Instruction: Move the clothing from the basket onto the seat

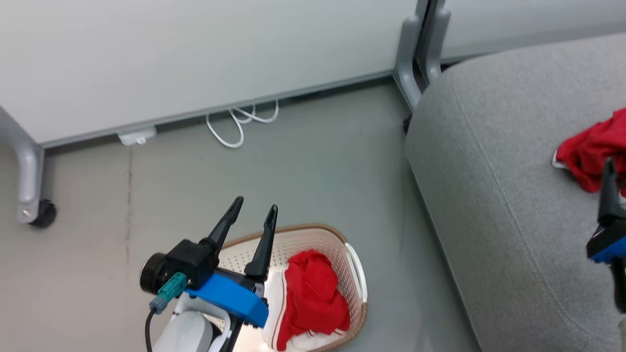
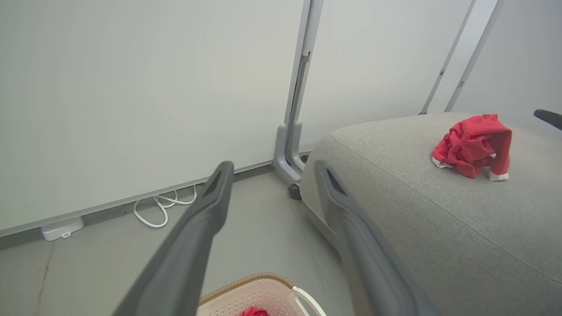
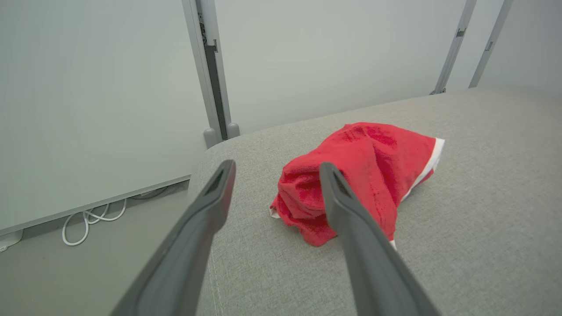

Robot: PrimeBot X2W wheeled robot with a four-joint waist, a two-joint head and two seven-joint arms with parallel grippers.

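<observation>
Garment in the basket [image 1: 313, 288]: red, crumpled into a mound, with a white panel and thin red stripes along its left side; lies in the right part of the basket [image 1: 337, 239].
Basket: cream, perforated, brown woven-look rim, white handle on the right side; stands on the grey floor [image 1: 318, 161], near the seat's [image 1: 489, 186] left edge.
Garment on the seat [image 3: 364, 175]: red, bunched, white trim along one edge; lies on top of the cushion, well apart from the basket.
Seat: light grey fabric, rounded corner, stitched seam following the edge.
Left gripper [image 1: 256, 204]: fingers spread, nothing between them; hovers over the basket's left half, tips toward the partition panel [image 1: 195, 58].
Right gripper [image 3: 276, 166]: fingers spread, empty; held over the seat near the garment on the seat, not grasping it.
Head view: looks down into the basket and takes in both garments at once, plus a castor [image 1: 43, 213] at far left; right gripper as one dark finger at the right edge.
Left wrist view: gives the basket's far rim and a scrap of red at the bottom edge; seat garment from the side, a white-cuffed part hanging down; small white box [image 2: 61, 228] at the panel's foot.
Right wrist view: seat garment close up, nubbly weave and white trim plain.
White cable [image 1: 234, 127]: looped on the floor at the panel's base, in all three views.
</observation>
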